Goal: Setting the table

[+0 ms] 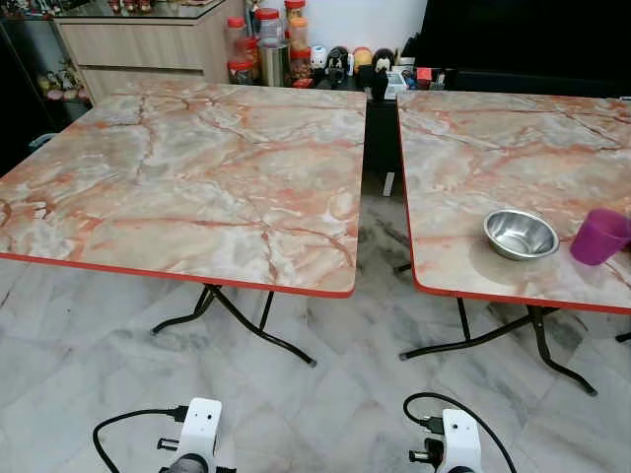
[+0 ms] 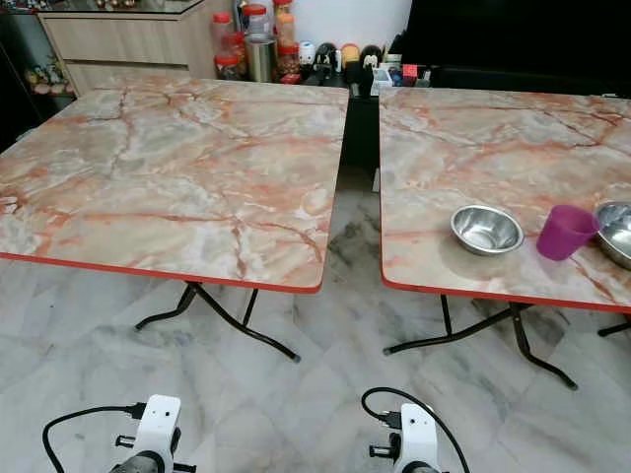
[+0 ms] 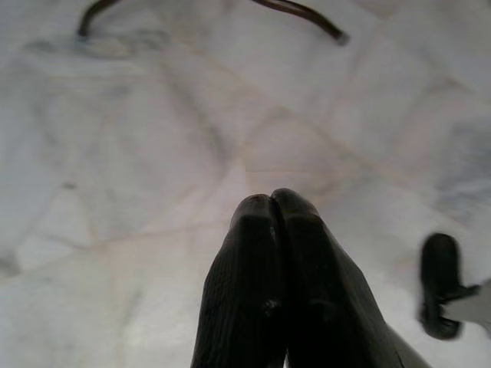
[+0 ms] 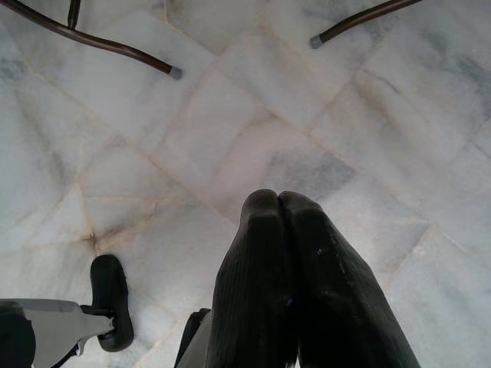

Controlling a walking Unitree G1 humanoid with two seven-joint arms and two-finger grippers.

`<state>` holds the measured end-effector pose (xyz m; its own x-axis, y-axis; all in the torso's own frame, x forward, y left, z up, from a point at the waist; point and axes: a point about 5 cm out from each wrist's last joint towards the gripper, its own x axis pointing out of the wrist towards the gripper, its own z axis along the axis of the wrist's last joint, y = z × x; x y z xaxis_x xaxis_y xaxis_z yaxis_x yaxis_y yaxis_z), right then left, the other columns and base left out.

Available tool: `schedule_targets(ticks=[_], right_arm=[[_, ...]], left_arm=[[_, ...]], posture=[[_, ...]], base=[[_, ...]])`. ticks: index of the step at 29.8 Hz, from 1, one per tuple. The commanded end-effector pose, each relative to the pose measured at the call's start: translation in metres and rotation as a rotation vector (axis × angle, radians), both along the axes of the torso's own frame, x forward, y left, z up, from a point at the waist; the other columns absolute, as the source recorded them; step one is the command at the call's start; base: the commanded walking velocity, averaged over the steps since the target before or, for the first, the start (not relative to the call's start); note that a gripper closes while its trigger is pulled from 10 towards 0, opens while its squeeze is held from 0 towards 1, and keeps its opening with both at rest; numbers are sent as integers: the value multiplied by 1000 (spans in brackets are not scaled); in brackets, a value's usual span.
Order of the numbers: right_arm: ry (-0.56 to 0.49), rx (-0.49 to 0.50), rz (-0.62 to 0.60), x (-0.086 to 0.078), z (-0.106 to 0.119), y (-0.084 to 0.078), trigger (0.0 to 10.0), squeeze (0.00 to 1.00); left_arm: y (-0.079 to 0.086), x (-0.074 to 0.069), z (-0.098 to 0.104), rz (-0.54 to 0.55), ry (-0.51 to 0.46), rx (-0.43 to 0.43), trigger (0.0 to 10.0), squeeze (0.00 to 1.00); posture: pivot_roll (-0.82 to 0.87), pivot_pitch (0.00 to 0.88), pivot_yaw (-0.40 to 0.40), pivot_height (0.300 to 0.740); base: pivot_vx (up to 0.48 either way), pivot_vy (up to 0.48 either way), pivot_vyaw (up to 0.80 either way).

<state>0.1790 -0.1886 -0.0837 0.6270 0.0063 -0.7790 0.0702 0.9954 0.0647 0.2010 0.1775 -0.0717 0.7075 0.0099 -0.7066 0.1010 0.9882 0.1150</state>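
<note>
Left gripper (image 3: pixel 272 201) and right gripper (image 4: pixel 278 201): fingers pressed together, holding nothing, hanging over floor (image 4: pixel 253 130). Bowl (image 1: pixel 521 234) beside cup (image 1: pixel 598 236) on right table (image 1: pixel 493 148).

Two tables stand side by side ahead of the lowered grippers.
On the right table (image 2: pixel 473 148), forward and right of the right gripper (image 4: pixel 280 203), a bowl (image 2: pixel 486 229), then a cup (image 2: pixel 564 233), then a second bowl (image 2: pixel 617 232); the left table (image 2: pixel 168 168) lies ahead of the left gripper (image 3: pixel 272 203).

Two marble-pattern folding tables, left tabletop (image 1: pixel 187 177) and right tabletop (image 1: pixel 493 148), red-edged, on black legs over grey marble floor (image 1: pixel 325 394). Wooden cabinet (image 1: pixel 148 44) behind; jars (image 1: pixel 266 39) beside it.
</note>
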Motion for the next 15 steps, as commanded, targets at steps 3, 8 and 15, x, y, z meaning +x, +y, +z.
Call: schedule_targets(ticks=[3,8,15], right_arm=[[-10,3,9,2,1,0,10000,0],[-12,6,4,1,1,0,10000,0],[-3,10,-11,-3,-1,-1,10000,0]], left_arm=[[-7,-6,-4,-30,40,-82,10000,0],[-3,-6,-4,21,38,-73,10000,0],[7,-3,-2,107,39,-87,10000,0]], posture=[[-46,7,-11,740],[-48,1,-14,740],[-44,0,-18,740]], base=[[0,0,0],[0,0,0],[0,0,0]])
